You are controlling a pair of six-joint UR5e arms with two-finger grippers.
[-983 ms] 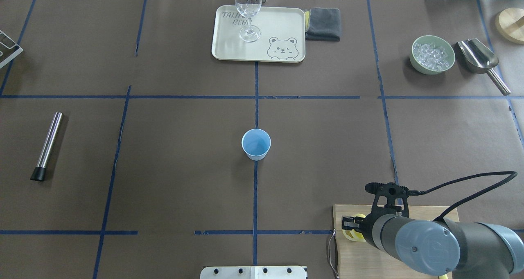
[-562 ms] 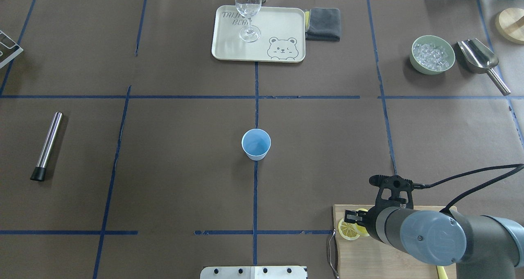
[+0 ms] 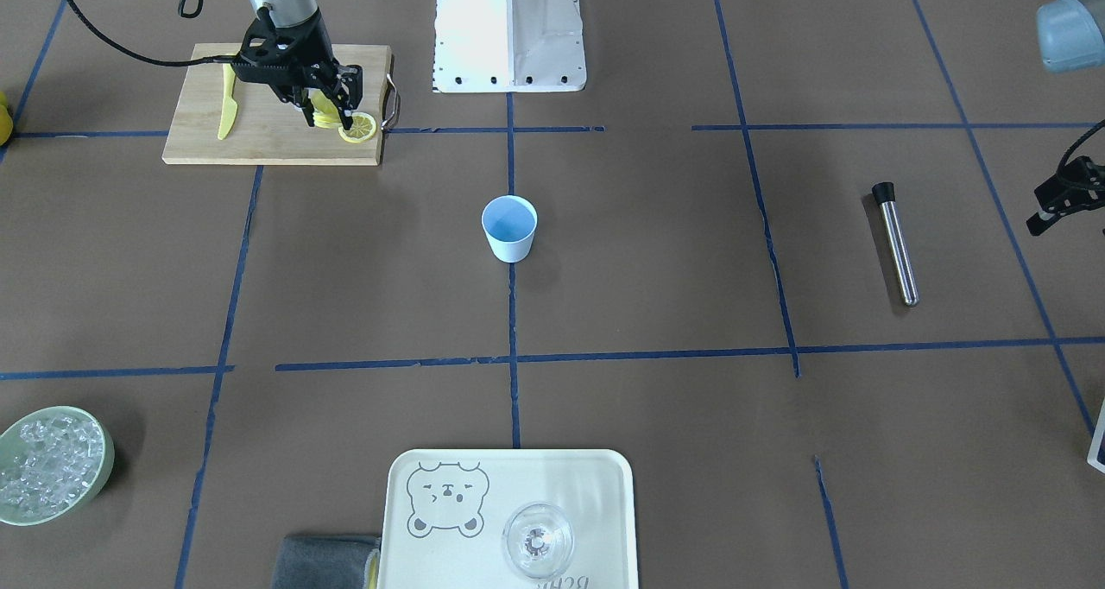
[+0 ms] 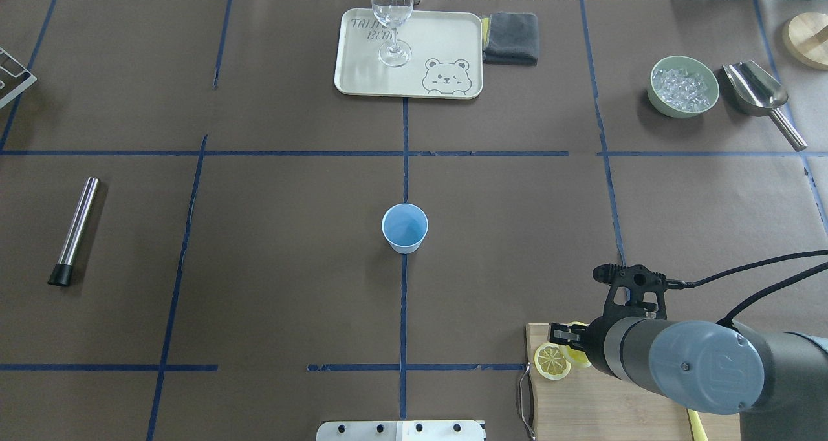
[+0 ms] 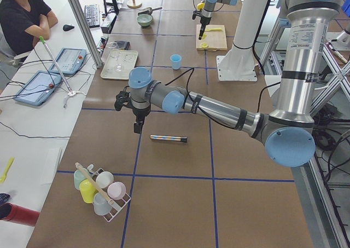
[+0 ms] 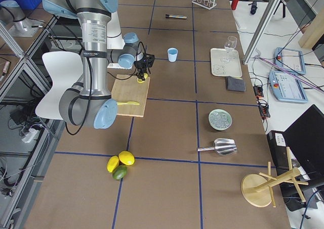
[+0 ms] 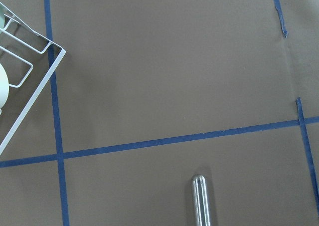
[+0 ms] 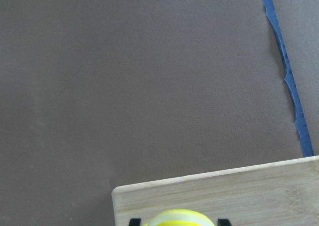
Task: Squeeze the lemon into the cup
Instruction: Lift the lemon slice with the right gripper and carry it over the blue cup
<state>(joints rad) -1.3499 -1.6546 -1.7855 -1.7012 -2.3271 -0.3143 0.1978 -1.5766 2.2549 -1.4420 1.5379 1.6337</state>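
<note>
Two grippers show. Far left of the cup (image 4: pixel 405 228), the left gripper (image 5: pixel 138 128) hangs near a metal rod (image 4: pixel 76 230); it is wide open. Right of the cup, nearer the robot, the right gripper (image 4: pixel 563 337) pinches the lemon (image 8: pixel 179 218) over a wooden board (image 4: pixel 614 408), beside one loose slice (image 4: pixel 552 361).

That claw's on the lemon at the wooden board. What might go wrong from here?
1. The lemon in the right gripper looks like stacked thin slices; one slice lies loose on the board, so more may slip out in transit.
2. The cup stands alone mid-table, unsteadied, left gripper far off; juice may miss its small mouth or a bump may tip it.
</note>
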